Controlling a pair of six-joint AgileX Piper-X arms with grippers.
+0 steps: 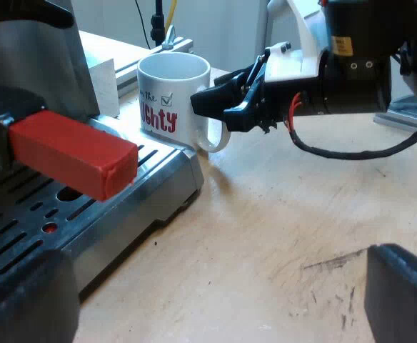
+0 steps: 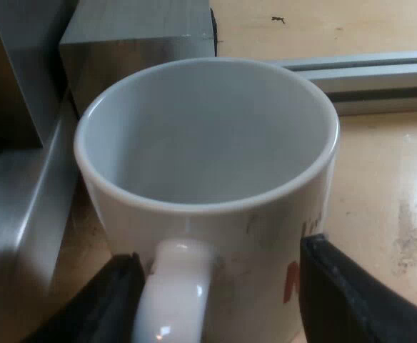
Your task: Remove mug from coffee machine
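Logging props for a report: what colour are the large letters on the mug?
Red, on the white mug; clearest in the left wrist view.

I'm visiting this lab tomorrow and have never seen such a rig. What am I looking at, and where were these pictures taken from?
Two robot arms work at an espresso machine, and each picture comes from a camera on one arm's wrist. The left wrist view looks across the machine's slotted drip tray. The dark blocks nearest the camera are the fingers of the left gripper, apart and holding nothing. The red block is the end of the metal holder's handle. Beyond it a white mug with red lettering stands at the tray's corner, where the wooden table begins. The right wrist view looks down into that empty mug. The right gripper has its black fingers open on either side of the mug's handle, not closed on it.
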